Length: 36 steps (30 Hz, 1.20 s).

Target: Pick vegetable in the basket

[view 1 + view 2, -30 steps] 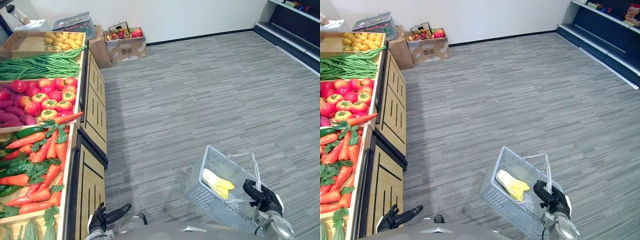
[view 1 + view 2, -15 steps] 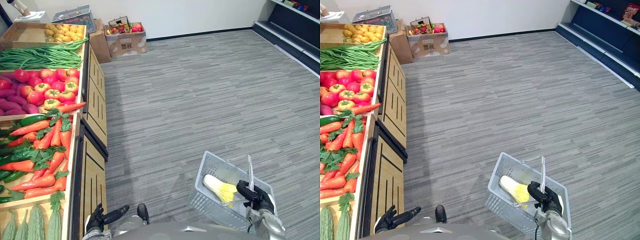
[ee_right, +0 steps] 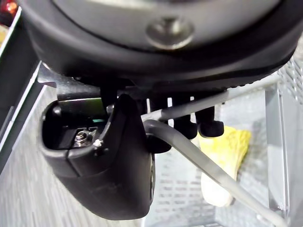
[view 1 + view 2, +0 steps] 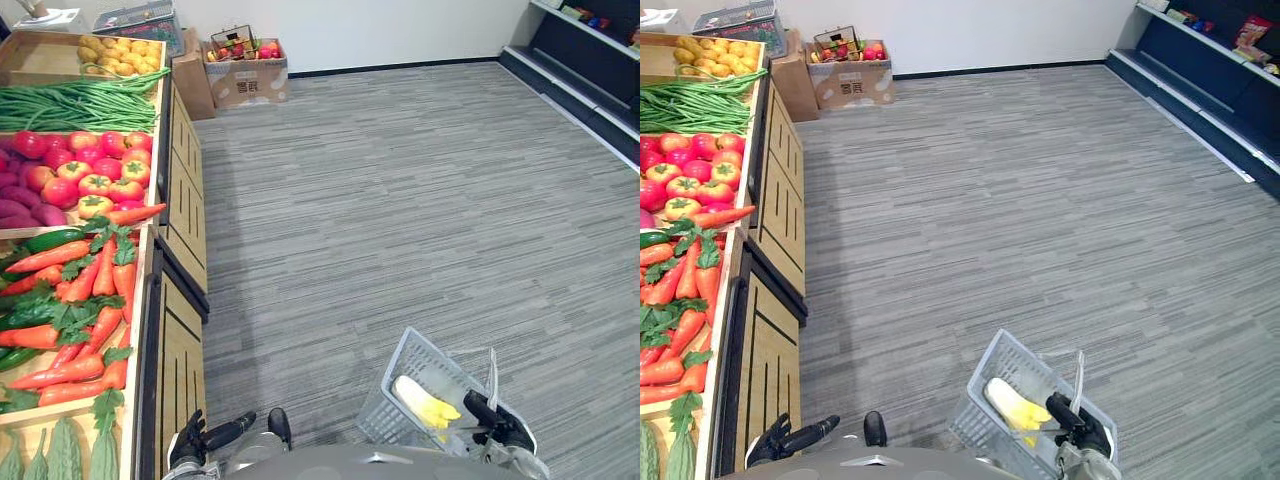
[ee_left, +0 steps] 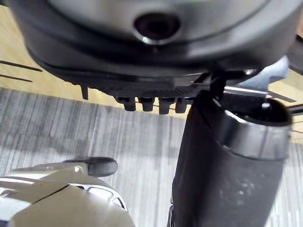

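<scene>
The right hand (image 4: 500, 428) is curled round the handle of the basket (image 4: 378, 410); a pale yellow vegetable (image 4: 422, 402) lies inside. Well left of the basket lie carrots (image 4: 75, 300) — stiff, light and smooth, probably best gripped mid-body, not by the leaves. The left hand (image 4: 195, 445) hangs relaxed, empty.

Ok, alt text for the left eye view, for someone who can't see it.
The robot's right hand grips the handle of a grey mesh basket holding one pale yellow vegetable. A wooden stand of carrots, tomatoes and green beans runs along the left.
</scene>
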### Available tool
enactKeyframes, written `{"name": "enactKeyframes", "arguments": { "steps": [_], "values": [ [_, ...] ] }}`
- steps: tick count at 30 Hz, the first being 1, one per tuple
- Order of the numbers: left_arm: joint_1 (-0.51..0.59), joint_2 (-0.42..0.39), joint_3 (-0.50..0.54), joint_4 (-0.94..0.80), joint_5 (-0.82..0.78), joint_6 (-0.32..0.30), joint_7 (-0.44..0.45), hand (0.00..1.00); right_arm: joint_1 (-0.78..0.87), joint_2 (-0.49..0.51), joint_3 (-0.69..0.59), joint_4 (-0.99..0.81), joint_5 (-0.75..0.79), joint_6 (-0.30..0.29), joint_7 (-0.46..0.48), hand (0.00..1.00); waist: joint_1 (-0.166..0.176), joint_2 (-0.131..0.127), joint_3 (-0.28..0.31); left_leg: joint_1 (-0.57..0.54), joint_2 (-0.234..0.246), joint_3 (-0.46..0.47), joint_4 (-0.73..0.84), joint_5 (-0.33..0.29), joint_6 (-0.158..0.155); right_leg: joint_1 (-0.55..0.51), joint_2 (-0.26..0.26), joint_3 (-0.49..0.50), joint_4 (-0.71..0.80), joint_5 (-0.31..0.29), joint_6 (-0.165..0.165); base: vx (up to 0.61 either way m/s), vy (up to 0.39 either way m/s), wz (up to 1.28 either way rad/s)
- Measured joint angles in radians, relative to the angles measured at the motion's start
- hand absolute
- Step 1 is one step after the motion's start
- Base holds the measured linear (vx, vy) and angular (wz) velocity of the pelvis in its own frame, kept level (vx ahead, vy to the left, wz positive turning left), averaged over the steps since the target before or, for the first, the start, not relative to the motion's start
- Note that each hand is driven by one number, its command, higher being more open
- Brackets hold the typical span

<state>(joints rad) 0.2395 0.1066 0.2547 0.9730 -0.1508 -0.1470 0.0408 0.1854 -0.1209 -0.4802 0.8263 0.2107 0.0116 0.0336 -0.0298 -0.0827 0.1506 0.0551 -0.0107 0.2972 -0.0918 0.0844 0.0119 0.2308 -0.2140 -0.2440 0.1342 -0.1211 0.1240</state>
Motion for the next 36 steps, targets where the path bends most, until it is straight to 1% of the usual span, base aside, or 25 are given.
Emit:
{"name": "enactKeyframes", "arguments": {
  "steps": [4, 8, 12, 13, 16, 18, 20, 22, 24, 25, 26, 27, 28, 29, 30, 31, 32, 33, 34, 35, 36],
  "values": [
    [-0.001, 0.002, 0.0, 0.0, 0.0, 0.0, 0.0, 1.0, 0.005, 0.008, 0.0, 0.0, 0.0, 0.0, 0.003, 0.0, -0.001, -0.001, 0.0, 0.0, 0.0, -0.001, 0.0, -0.001, 0.0, -0.004, -0.001, -0.001, 0.008, 0.002, -0.002, 0.0, 0.0, 0.0],
    [0.001, -0.001, 0.0, 0.0, 0.0, 0.0, 0.0, 1.0, 0.0, 0.008, 0.0, 0.0, -0.004, 0.0, 0.004, 0.0, 0.0, 0.005, -0.003, -0.001, 0.002, -0.003, 0.0, 0.0, -0.001, -0.004, 0.001, -0.001, 0.004, 0.0, -0.004, 0.0, -0.005, -0.01],
    [0.004, -0.001, 0.01, 0.0, 0.0, 0.0, 0.0, 1.0, -0.007, 0.007, 0.0, 0.0, -0.009, 0.0, 0.004, 0.0, 0.003, 0.005, -0.003, 0.002, 0.002, 0.004, 0.0, 0.001, -0.003, -0.002, 0.001, 0.003, -0.003, -0.01, -0.019, -0.02, -0.019, -0.07],
    [0.005, -0.001, 0.02, 0.0, 0.0, 0.0, 0.001, 1.0, -0.008, 0.007, 0.0, 0.0, -0.009, 0.0, 0.004, 0.0, 0.004, 0.002, -0.003, 0.004, 0.001, 0.011, 0.0, 0.002, -0.003, 0.001, 0.001, 0.005, -0.012, -0.016, -0.029, -0.03, -0.029, -0.19],
    [0.006, 0.002, 0.037, 0.0, 0.0, 0.0, 0.002, 1.0, -0.017, 0.006, -0.001, 0.0, -0.009, 0.0, 0.003, 0.0, 0.013, -0.008, 0.002, 0.011, -0.002, 0.035, 0.0, 0.003, -0.005, 0.003, -0.007, 0.009, -0.024, -0.038, -0.037, -0.03, -0.031, -0.24],
    [0.006, 0.007, 0.036, 0.0, 0.0, 0.001, 0.001, 1.0, -0.024, 0.005, -0.002, 0.0, -0.009, 0.0, 0.001, 0.0, 0.027, -0.026, 0.011, 0.025, -0.016, 0.06, 0.0, 0.003, -0.005, 0.01, -0.028, 0.024, -0.031, -0.075, -0.012, -0.02, -0.033, -0.32],
    [0.006, 0.007, 0.036, 0.001, 0.0, 0.01, -0.001, 1.0, -0.025, 0.002, -0.009, 0.0, -0.009, 0.0, -0.003, 0.0, 0.028, -0.035, 0.016, 0.037, -0.023, 0.065, 0.0, 0.001, -0.004, 0.016, -0.036, 0.026, -0.027, -0.094, -0.013, -0.01, -0.013, -0.12],
    [0.006, 0.008, 0.037, 0.001, 0.0, 0.018, -0.001, 1.0, -0.025, -0.002, -0.013, -0.001, -0.01, 0.0, -0.005, 0.0, 0.031, -0.037, 0.016, 0.043, -0.035, 0.071, 0.001, -0.005, -0.002, 0.016, -0.047, 0.026, -0.021, -0.104, -0.01, 0.04, 0.037, -0.06],
    [0.005, 0.008, 0.037, 0.001, 0.0, 0.019, -0.001, 1.0, -0.026, -0.002, -0.049, -0.001, -0.01, 0.0, -0.009, 0.0, 0.037, -0.048, 0.016, 0.049, -0.064, 0.072, 0.004, -0.031, 0.009, 0.02, -0.081, 0.019, -0.012, -0.113, -0.011, 0.12, 0.08, 0.0],
    [0.005, 0.009, 0.036, 0.001, 0.0, 0.019, -0.001, 1.0, -0.025, -0.002, -0.061, -0.001, -0.009, 0.0, -0.014, 0.0, 0.038, -0.055, 0.02, 0.057, -0.077, 0.069, 0.004, -0.047, 0.011, 0.03, -0.088, 0.015, -0.004, -0.108, -0.005, 0.17, 0.059, 0.15],
    [0.005, 0.009, 0.035, 0.001, 0.0, 0.021, 0.0, 1.0, -0.022, -0.003, -0.075, -0.001, -0.009, 0.001, -0.019, 0.0, 0.031, -0.053, 0.022, 0.062, -0.078, 0.045, 0.002, -0.052, 0.013, 0.025, -0.095, 0.001, 0.06, -0.095, 0.01, 0.14, 0.026, 0.29],
    [0.004, 0.009, 0.034, 0.001, 0.0, 0.022, 0.0, 1.0, -0.019, -0.003, -0.078, -0.001, -0.008, 0.002, -0.022, 0.0, 0.026, -0.047, 0.023, 0.067, -0.076, 0.032, 0.004, -0.053, 0.016, 0.008, -0.096, -0.001, 0.115, -0.088, 0.006, 0.18, 0.04, 0.54],
    [0.0, 0.007, 0.025, -0.001, -0.001, 0.021, 0.001, 1.0, -0.01, -0.003, -0.078, -0.001, -0.007, 0.003, -0.023, 0.0, 0.023, -0.036, 0.025, 0.081, -0.066, 0.009, 0.006, -0.061, 0.023, -0.036, -0.094, 0.006, 0.241, -0.06, -0.01, 0.18, 0.081, 0.49],
    [-0.004, 0.002, 0.026, -0.002, -0.001, 0.021, 0.004, 1.0, -0.006, -0.003, -0.079, -0.001, -0.007, 0.004, -0.024, 0.0, 0.024, -0.034, 0.026, 0.092, -0.064, 0.0, 0.005, -0.063, 0.025, -0.069, -0.095, 0.009, 0.312, -0.035, -0.025, 0.24, 0.115, 0.45],
    [-0.002, -0.01, 0.03, -0.015, -0.034, 0.02, 0.016, 1.0, -0.005, 0.003, -0.079, -0.001, -0.006, 0.006, -0.024, 0.0, 0.029, -0.026, 0.026, 0.113, -0.044, -0.009, 0.006, -0.076, 0.022, -0.132, -0.094, 0.018, 0.447, 0.043, -0.044, 0.25, 0.108, 0.33],
    [0.004, -0.017, 0.035, -0.02, -0.047, 0.023, 0.021, 1.0, -0.005, 0.006, -0.074, -0.008, 0.0, 0.005, -0.022, 0.0, 0.031, -0.011, 0.028, 0.141, -0.018, -0.024, 0.006, -0.093, 0.029, -0.175, -0.087, 0.035, 0.56, 0.155, -0.047, 0.22, 0.053, 0.38],
    [0.005, -0.014, 0.032, -0.019, -0.046, 0.026, 0.018, 1.0, -0.005, 0.007, -0.07, -0.009, 0.002, 0.005, -0.023, 0.0, 0.029, -0.01, 0.032, 0.156, -0.01, -0.036, 0.006, -0.102, 0.035, -0.194, -0.086, 0.04, 0.611, 0.214, -0.054, 0.25, 0.02, 0.41],
    [0.009, -0.002, 0.029, -0.019, -0.04, 0.027, 0.011, 1.0, -0.006, 0.008, -0.064, -0.01, 0.002, 0.005, -0.021, 0.0, 0.031, -0.017, 0.038, 0.182, -0.007, -0.049, 0.006, -0.121, 0.042, -0.235, -0.086, 0.063, 0.707, 0.192, -0.058, 0.28, 0.0, 0.34],
    [0.005, 0.009, 0.03, -0.016, -0.039, 0.036, 0.014, 1.0, -0.008, 0.01, -0.064, -0.014, 0.002, 0.004, -0.016, 0.0, 0.03, -0.031, 0.044, 0.204, -0.007, -0.061, 0.018, -0.14, 0.053, -0.287, -0.08, 0.084, 0.796, 0.074, -0.067, 0.29, -0.005, 0.32],
    [-0.002, 0.014, 0.03, -0.01, -0.038, 0.04, 0.013, 1.0, -0.008, 0.011, -0.064, -0.023, 0.002, 0.003, -0.015, 0.0, 0.027, -0.032, 0.044, 0.205, -0.004, -0.072, 0.038, -0.158, 0.053, -0.31, -0.072, 0.087, 0.817, 0.028, -0.068, 0.38, -0.046, 0.49],
    [-0.006, 0.019, 0.027, -0.01, -0.038, 0.04, 0.011, 1.0, 0.007, 0.01, -0.066, -0.048, 0.003, 0.0, -0.015, 0.0, 0.023, -0.024, 0.047, 0.209, 0.01, -0.085, 0.082, -0.183, 0.043, -0.35, -0.045, 0.089, 0.804, -0.041, -0.036, 0.26, -0.046, 0.5]
  ]
}}
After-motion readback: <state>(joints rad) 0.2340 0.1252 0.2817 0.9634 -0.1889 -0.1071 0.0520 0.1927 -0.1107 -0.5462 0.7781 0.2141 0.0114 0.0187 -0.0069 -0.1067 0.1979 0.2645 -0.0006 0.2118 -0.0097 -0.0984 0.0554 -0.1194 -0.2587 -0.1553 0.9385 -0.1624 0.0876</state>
